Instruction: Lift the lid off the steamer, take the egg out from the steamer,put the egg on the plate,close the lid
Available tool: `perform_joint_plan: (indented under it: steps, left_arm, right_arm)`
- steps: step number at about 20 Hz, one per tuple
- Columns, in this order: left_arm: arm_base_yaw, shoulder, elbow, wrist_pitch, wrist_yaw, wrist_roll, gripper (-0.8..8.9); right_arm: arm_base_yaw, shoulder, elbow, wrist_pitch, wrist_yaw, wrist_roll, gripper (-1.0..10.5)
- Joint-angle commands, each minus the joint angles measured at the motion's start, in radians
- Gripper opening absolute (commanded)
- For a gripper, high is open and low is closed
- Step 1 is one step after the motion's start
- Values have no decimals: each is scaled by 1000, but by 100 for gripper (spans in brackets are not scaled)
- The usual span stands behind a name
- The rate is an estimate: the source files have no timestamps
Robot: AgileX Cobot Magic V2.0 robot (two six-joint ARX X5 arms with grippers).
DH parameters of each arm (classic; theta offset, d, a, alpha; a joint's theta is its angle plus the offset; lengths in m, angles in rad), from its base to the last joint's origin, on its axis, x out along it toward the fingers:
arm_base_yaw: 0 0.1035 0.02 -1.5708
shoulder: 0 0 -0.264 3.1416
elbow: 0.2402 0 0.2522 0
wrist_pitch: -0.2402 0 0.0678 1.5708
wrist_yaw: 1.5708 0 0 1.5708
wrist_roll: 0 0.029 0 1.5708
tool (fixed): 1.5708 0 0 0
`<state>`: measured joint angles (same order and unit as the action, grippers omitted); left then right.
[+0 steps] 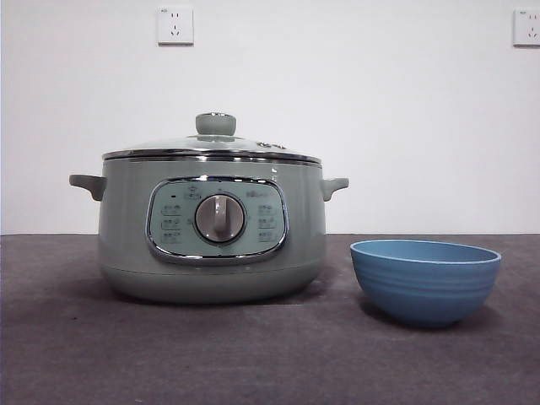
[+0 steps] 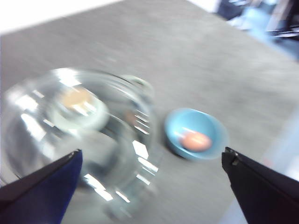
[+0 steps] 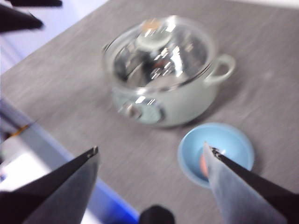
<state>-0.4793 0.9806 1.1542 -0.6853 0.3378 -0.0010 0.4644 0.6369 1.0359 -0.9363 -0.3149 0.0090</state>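
The sage-green steamer [image 1: 211, 245] stands left of centre on the table with the glass lid [image 1: 211, 145] closed on it. To its right sits the blue bowl [image 1: 425, 278]; its wall hides the inside in the front view. From the left wrist, the egg [image 2: 195, 141] lies in the bowl [image 2: 177, 126], beside the lid [image 2: 70, 126]. My left gripper [image 2: 152, 153] hangs open and empty high above the two. My right gripper [image 3: 152, 148] is also open and empty, well above the steamer [image 3: 159, 102] and the bowl [image 3: 233, 140]. One jaw half covers the egg [image 3: 203, 163].
The grey table [image 1: 270, 354] runs back to a white wall with two sockets [image 1: 175, 24]. A dark tip of the other arm [image 3: 18, 18] shows in a corner of the right wrist view. The table edge [image 3: 56, 149] lies near the steamer's panel side.
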Motion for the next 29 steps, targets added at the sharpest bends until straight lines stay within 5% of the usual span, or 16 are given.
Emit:
perform_joint_plan:
  steps: [1,3,5,9,29]
  left_arm:
    - [-5,-61,-1,-84,42,-44,498]
    - [-5,-94,-1,-138,56,-56,481]
    - [-5,-117,-1,-187,63,-56,358]
    - [-5,-135,-1,-261,63,-56,-4]
    - [-5,-132,-1,-288,57,-55,-4]
  right_arm:
    - [2,7,0,-47,-69,10,376]
    - [2,14,0,-87,-108,12,373]
    - [2,19,0,-124,-130,13,338]
    - [2,30,0,-172,-131,12,-23]
    - [2,36,0,-172,-124,12,1]
